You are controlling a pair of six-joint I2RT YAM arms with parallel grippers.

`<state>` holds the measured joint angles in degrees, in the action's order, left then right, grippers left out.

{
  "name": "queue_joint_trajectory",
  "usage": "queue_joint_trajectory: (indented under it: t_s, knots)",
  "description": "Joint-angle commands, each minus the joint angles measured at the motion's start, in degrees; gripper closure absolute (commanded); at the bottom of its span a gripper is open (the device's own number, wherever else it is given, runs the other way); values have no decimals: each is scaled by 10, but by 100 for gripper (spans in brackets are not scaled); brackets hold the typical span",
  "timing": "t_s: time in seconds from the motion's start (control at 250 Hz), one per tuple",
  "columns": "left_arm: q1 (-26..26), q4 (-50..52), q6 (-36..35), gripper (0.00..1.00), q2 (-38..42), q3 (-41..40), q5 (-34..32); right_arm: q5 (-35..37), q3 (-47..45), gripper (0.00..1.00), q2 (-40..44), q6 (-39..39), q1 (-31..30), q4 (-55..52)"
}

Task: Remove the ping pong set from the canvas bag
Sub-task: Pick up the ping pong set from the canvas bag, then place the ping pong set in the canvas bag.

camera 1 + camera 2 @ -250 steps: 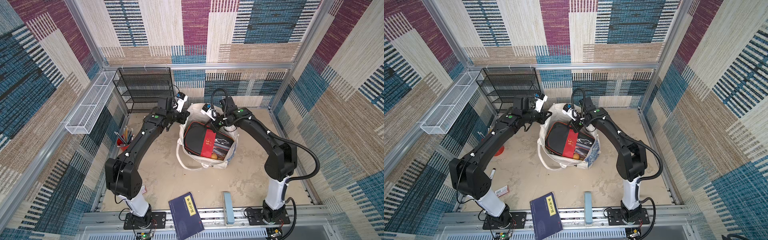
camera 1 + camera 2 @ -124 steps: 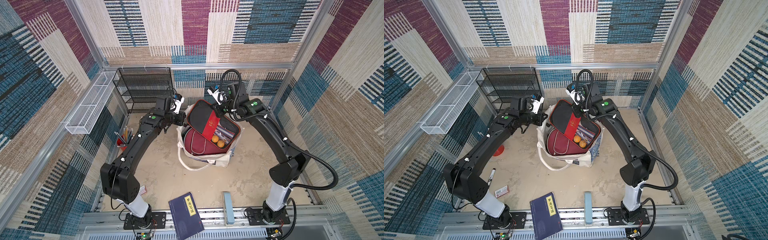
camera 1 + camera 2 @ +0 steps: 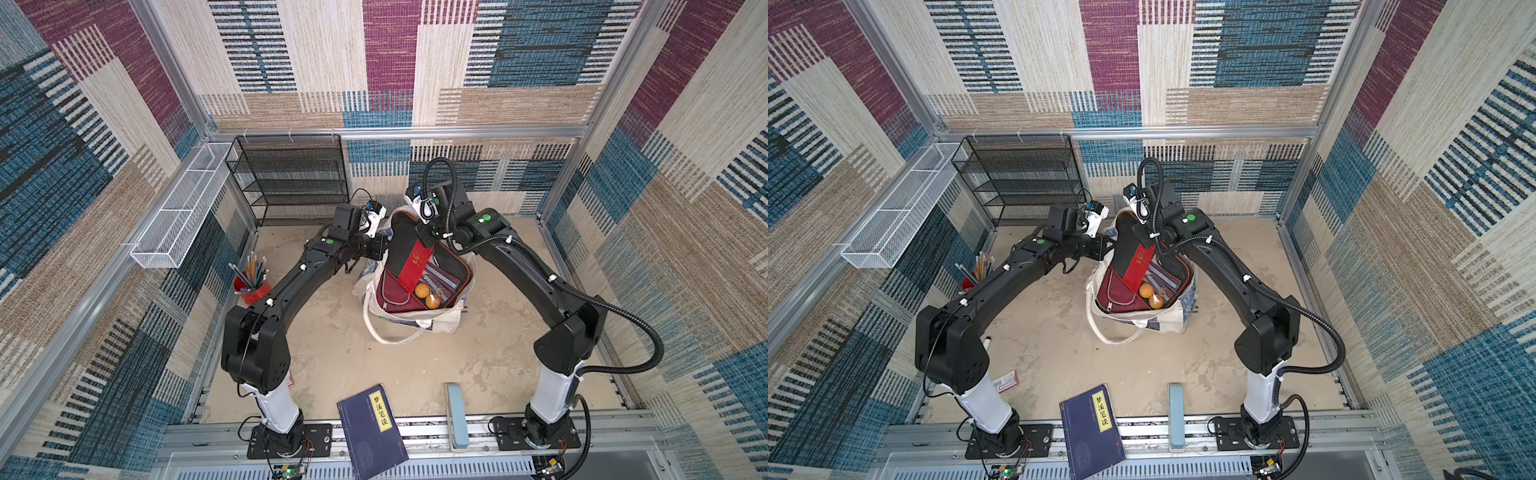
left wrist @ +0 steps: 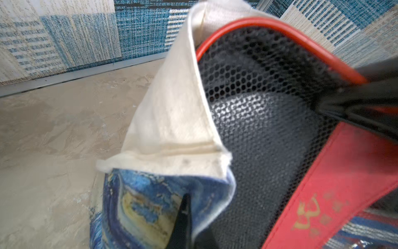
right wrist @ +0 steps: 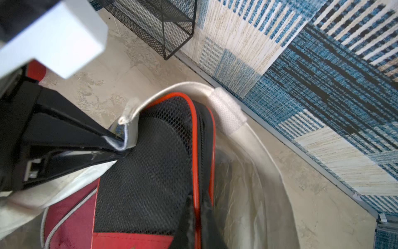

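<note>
The black-red case [image 3: 409,257] stands tilted in the mouth of the canvas bag [image 3: 442,322]. Its far end is raised above the rim and its near end is down inside, where two orange balls [image 3: 424,291] show through the clear window. Under it, flat in the bag, lies a maroon case [image 3: 390,293] with a grey zipper line.

The right claw [image 3: 426,237] is clenched on the raised far edge of the black-red case. In the right wrist view its fingers [image 5: 189,215] pinch the red piping beside the black mesh cover. The left claw [image 3: 383,245] is clenched on the far left corner of the bag. The right wrist view shows this claw [image 5: 119,144] with the cream cloth pressed between its black tips, and in the left wrist view the blue and yellow print lies directly at one finger [image 4: 183,215].

In both top views the bag stands on the bench [image 3: 332,357], in its far middle part, between the two arms. One white loop handle [image 3: 376,332] hangs down to the bench at the near left of the bag.

To the left stands a red cup [image 3: 251,289] with pencils. A black mesh shelf [image 3: 291,183] stands at the far wall, and a white wire basket [image 3: 178,220] hangs on the left wall. At the near edge lies a dark blue book [image 3: 372,428], and to the right of it a pale blue bar [image 3: 455,415].
</note>
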<state>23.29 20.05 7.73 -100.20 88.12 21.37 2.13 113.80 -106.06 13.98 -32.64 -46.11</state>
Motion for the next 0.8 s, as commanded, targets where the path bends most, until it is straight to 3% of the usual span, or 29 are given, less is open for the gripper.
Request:
queue_joint_trajectory:
  t_s: [0.0, 0.064, 0.196, 0.492, 0.636, 0.796]
  knots:
    - [4, 12, 31, 100, -7, -10, 31, -52, 0, 71, 8, -7, 0, 31]
    - [4, 8, 30, 100, -4, -14, 28, -81, 3, 53, 11, -9, 8, 22]
    - [4, 9, 25, 100, 1, -14, 24, -156, 4, 36, 14, -19, 38, 0]
    - [4, 6, 25, 100, 1, -12, 26, -239, -66, 29, 19, -50, 77, -18]
    - [4, 6, 25, 100, 1, -7, 29, -230, -101, 27, 27, -80, 98, -4]
    - [4, 5, 23, 100, 2, -6, 30, -234, -126, 18, 34, -89, 121, 3]
